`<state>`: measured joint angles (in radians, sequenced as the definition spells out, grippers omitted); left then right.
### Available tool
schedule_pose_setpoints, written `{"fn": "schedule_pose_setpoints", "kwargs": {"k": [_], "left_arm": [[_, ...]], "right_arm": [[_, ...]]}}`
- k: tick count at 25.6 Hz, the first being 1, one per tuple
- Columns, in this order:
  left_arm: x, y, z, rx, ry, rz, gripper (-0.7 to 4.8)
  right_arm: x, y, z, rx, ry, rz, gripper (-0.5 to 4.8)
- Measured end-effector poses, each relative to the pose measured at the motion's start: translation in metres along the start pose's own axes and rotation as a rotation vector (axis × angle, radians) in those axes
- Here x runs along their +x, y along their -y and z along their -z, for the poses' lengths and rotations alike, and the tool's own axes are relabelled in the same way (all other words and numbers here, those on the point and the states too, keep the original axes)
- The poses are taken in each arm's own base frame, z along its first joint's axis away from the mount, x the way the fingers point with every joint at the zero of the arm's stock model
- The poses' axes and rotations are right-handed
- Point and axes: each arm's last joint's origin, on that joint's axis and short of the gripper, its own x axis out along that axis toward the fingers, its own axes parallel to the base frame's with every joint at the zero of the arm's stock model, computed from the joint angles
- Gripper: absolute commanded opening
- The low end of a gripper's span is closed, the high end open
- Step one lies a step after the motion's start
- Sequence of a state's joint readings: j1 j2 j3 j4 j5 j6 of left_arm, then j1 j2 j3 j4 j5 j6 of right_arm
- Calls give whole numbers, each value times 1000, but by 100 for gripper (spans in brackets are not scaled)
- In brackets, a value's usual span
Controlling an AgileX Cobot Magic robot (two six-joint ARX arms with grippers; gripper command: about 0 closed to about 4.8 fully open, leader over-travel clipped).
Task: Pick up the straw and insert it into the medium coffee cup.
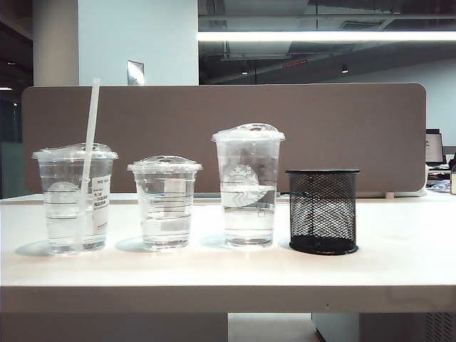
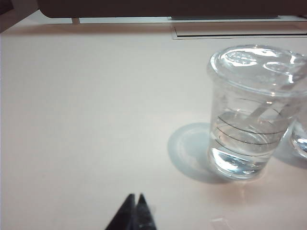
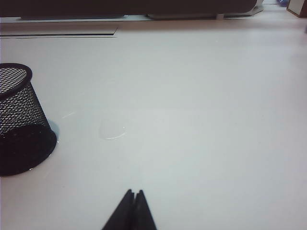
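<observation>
Your long thin white straw (image 1: pixel 89 153) already stands through the lid of the wide clear plastic medium coffee cup (image 1: pixel 75 199) with the white sticker, leftmost on the white table (image 1: pixel 399 242), long axis near upright, top leaning slightly right. Left end effector (image 2: pixel 135 203) pinched together, empty, nearer that side. Right end effector (image 3: pixel 134 199) likewise closed, empty, beside the black mesh pen holder (image 3: pixel 21 122).

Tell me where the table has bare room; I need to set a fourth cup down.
The table is bare right of the black mesh holder and along the front edge before the row. The left gripper and right gripper hang there, jaws shut. Between the medium coffee cup, the short cup and the tall cup, gaps are narrow.
</observation>
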<state>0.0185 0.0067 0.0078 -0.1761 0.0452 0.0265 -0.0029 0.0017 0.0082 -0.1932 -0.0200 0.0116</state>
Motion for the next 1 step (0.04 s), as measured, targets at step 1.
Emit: {"fn": "schedule_pose_setpoints", "kwargs": {"k": [1], "left_arm": [[0,0,0,0,0,0,-4]], "right_arm": [[0,0,0,0,0,0,-8]]}}
